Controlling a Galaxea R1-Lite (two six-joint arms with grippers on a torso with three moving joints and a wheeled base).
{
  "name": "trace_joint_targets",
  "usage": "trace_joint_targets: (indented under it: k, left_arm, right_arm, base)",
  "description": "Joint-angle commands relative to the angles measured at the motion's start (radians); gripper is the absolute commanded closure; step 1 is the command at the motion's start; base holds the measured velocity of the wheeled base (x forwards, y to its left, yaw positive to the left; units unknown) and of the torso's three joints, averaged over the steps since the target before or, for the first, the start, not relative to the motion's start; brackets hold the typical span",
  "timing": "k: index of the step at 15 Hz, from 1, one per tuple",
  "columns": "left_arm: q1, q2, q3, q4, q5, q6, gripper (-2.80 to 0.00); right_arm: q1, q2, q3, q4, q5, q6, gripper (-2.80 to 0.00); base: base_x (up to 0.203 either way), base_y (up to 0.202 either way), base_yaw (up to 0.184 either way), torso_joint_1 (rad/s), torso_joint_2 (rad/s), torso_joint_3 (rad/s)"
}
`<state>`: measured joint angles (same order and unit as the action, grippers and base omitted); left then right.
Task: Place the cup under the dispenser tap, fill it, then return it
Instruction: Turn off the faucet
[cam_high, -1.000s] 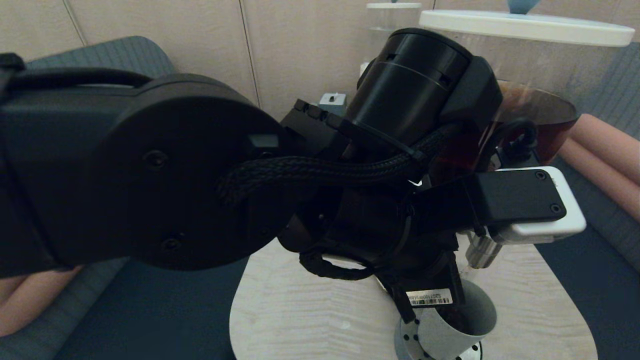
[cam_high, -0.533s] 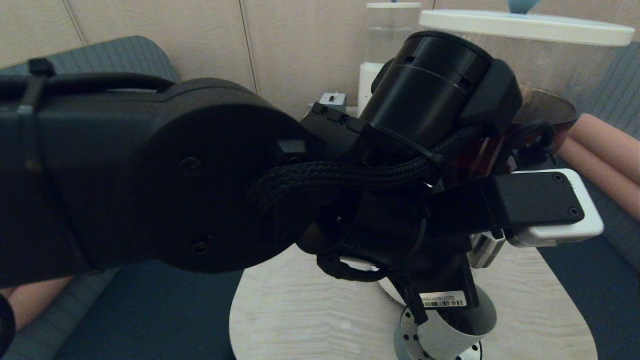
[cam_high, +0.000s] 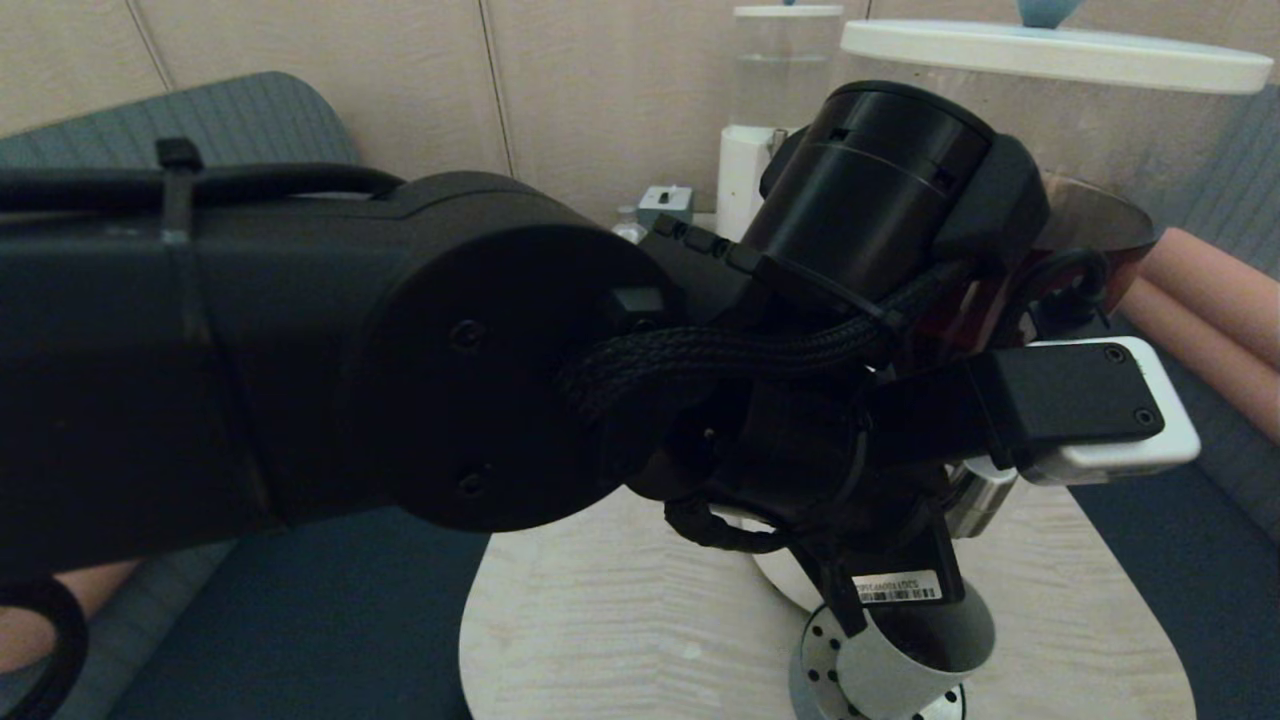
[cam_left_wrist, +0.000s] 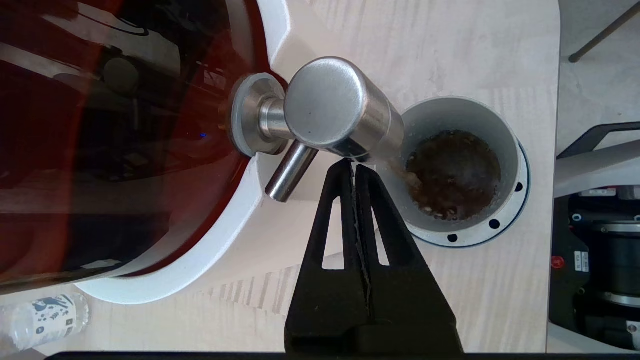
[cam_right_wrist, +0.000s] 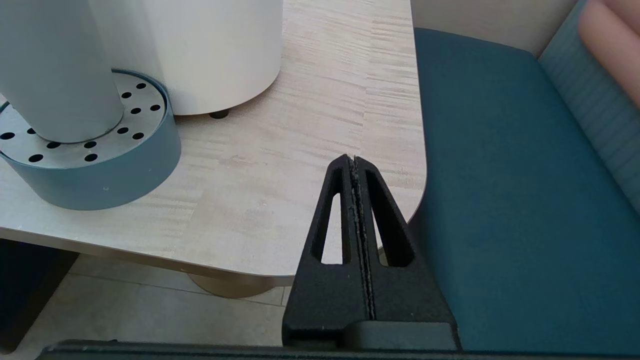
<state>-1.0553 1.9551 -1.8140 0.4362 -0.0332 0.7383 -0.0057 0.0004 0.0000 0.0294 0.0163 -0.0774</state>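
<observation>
The grey cup (cam_left_wrist: 452, 111) stands on a round perforated drip tray (cam_left_wrist: 520, 192) below the brushed-steel dispenser tap (cam_left_wrist: 335, 105). Brown foamy liquid lies in its bottom, and a thin brown stream falls from the tap into it. My left gripper (cam_left_wrist: 354, 167) is shut with nothing between its fingers. Its tips are at the side of the tap, beside the cup. In the head view my left arm covers most of the scene, with the cup (cam_high: 900, 670) and the tap (cam_high: 975, 505) showing below it. My right gripper (cam_right_wrist: 353, 161) hangs shut over the table's right edge, near the cup (cam_right_wrist: 55, 65).
The big dispenser's tank of dark brown liquid (cam_left_wrist: 100, 150) sits on a white base (cam_right_wrist: 215, 45). A smaller clear-liquid dispenser (cam_high: 780, 90) stands behind it. A small labelled bottle (cam_left_wrist: 42, 320) stands by the base. Teal seating (cam_right_wrist: 500, 200) borders the table's right edge.
My left arm has reached further to the right across the head view, and its wrist has shifted slightly right and down. The cup has stayed on the drip tray.
</observation>
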Motion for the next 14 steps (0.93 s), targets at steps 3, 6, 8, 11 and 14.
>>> trace_joint_targets:
  k: [3,6,8,11,14]
  left_arm:
    - [0.001,-0.004,-0.013,0.003,-0.001,0.007,0.0]
    - [0.002,-0.005,-0.025,-0.009,0.004,0.009,0.0]
    - [0.003,-0.005,-0.025,-0.034,0.006,0.01,0.0]
    - [0.003,-0.004,-0.025,-0.051,0.009,0.013,0.0]
    - [0.002,-0.004,-0.022,-0.073,0.021,0.016,0.0]
  right_arm:
    - [0.001,-0.003,0.0,0.0,0.001,-0.001,0.0]
    - [0.0,-0.003,0.0,0.0,0.001,-0.001,0.0]
    - [0.0,-0.003,0.0,0.001,0.001,-0.001,0.0]
    - [0.0,-0.003,0.0,0.0,0.001,-0.001,0.0]
    - [0.0,-0.003,0.0,0.0,0.001,-0.001,0.0]
  base:
    - [0.0,0.0,0.0,0.0,0.0,0.0]
    - [0.0,0.0,0.0,0.0,0.0,0.0]
    - [0.0,0.0,0.0,0.0,0.0,0.0]
    - [0.0,0.0,0.0,0.0,0.0,0.0]
    - [0.0,0.0,0.0,0.0,0.0,0.0]
